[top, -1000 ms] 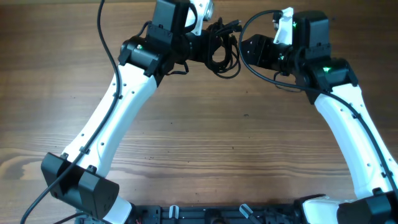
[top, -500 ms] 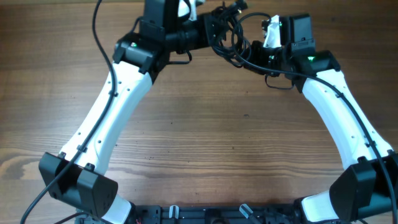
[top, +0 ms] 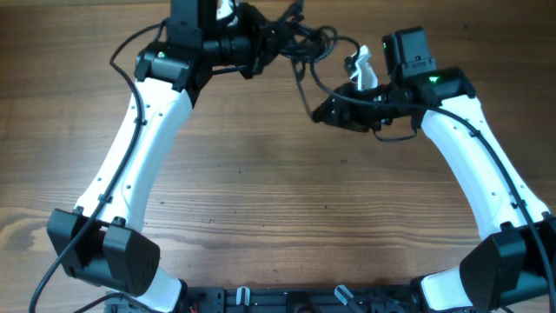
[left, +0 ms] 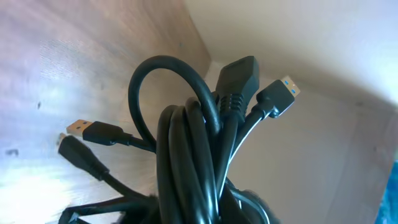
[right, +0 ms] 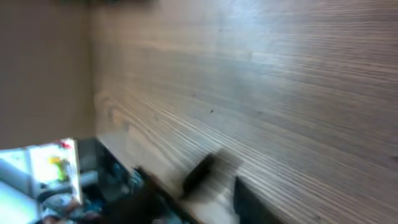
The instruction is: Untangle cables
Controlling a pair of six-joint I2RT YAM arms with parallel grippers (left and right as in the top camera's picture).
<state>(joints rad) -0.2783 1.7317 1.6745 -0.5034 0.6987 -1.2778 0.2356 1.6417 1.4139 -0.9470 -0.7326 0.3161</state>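
Observation:
The cables are a black bunch held above the far edge of the table. My left gripper is shut on the bunch. In the left wrist view the bunch fills the middle, and its plug ends fan out: a blue-tipped plug, a pale metallic plug and a chunky black plug. One strand curves down from the bunch to my right gripper, which is partly open. The right wrist view is blurred, with a dark plug-like shape by the fingers.
The wooden table stretches below both arms. The thick black arm wires loop beside the left arm. The arm bases and a black rail sit at the near edge.
My left gripper has carried the bunch left and towards the far edge. My right gripper went into the bunch, then moved down and away, and one strand came out with it.

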